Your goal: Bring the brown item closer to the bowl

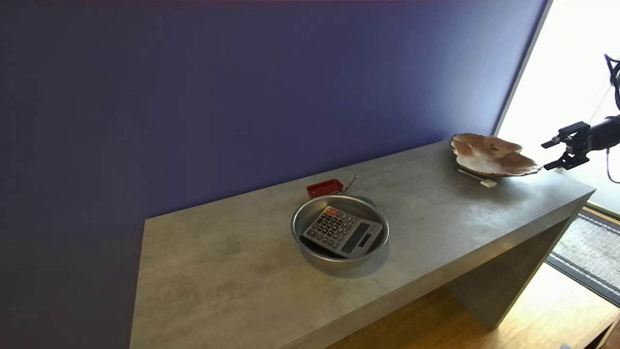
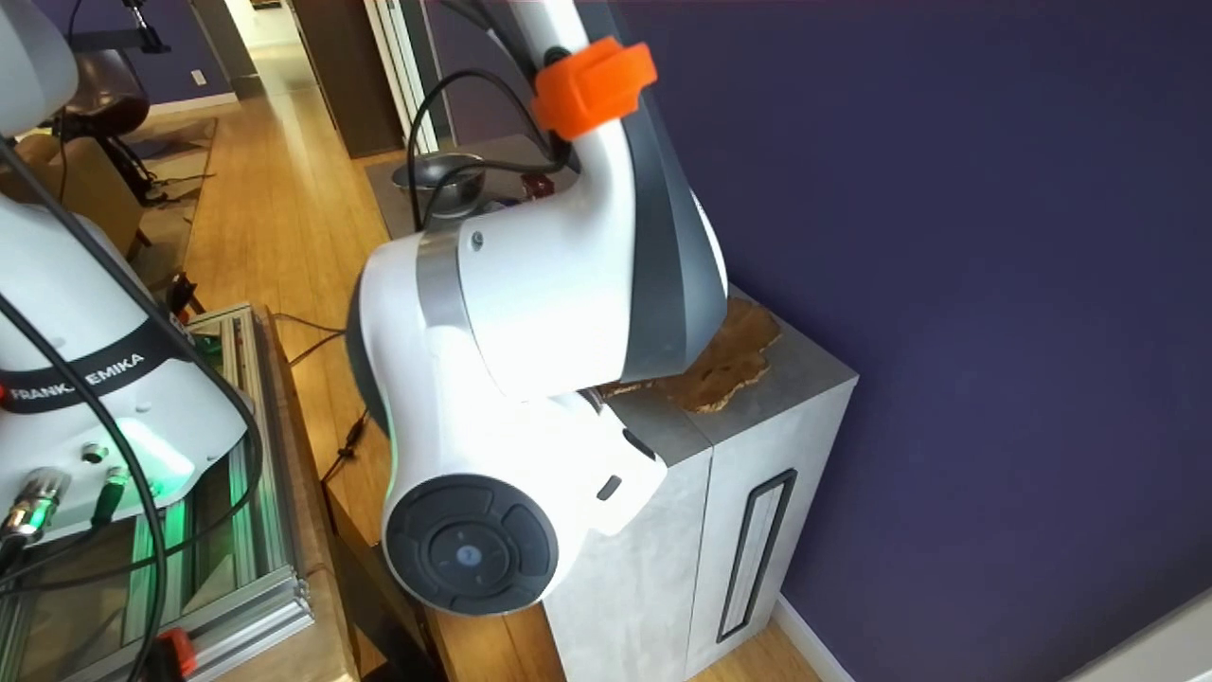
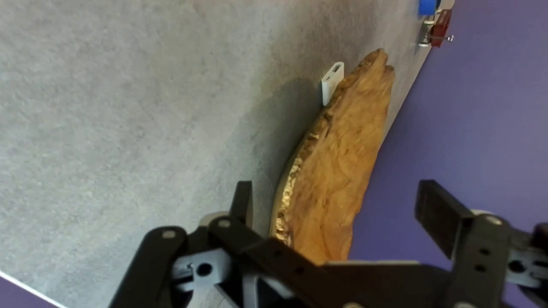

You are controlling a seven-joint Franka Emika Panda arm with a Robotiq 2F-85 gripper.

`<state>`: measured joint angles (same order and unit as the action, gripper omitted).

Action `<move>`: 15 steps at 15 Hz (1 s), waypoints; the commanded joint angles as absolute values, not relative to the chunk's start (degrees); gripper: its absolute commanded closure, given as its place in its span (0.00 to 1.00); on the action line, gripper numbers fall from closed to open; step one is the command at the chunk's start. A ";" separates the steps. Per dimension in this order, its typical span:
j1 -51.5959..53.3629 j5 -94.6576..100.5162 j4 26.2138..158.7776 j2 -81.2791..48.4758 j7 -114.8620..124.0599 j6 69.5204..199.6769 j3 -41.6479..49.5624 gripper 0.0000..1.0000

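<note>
The brown item, a wide dish with a wavy edge, rests at the far end of the grey table. It is partly hidden by the arm in an exterior view and appears edge-on in the wrist view. The metal bowl stands farther along the table, well apart from the dish; an exterior view shows it behind the arm. The wrist view does not show the bowl. My gripper is open and empty, just beyond the dish's outer edge. In the wrist view its fingers are spread wide on either side of the dish's line.
A calculator lies in the bowl. A small red tray sits behind the bowl near the purple wall. A small white item lies against the dish's near side. The table's front edge drops to the floor.
</note>
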<state>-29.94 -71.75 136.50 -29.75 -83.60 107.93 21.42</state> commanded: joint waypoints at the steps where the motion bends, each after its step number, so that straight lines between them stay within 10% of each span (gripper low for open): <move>1: -29.25 -75.95 136.58 -31.02 -87.89 108.85 20.86 0.01; 11: -23.87 -84.40 136.62 -33.23 -85.74 114.73 20.12 0.31; 15: -22.89 -86.47 136.60 -32.93 -83.68 114.57 20.30 0.73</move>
<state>-23.52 -84.00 136.51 -33.16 -85.41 113.71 20.37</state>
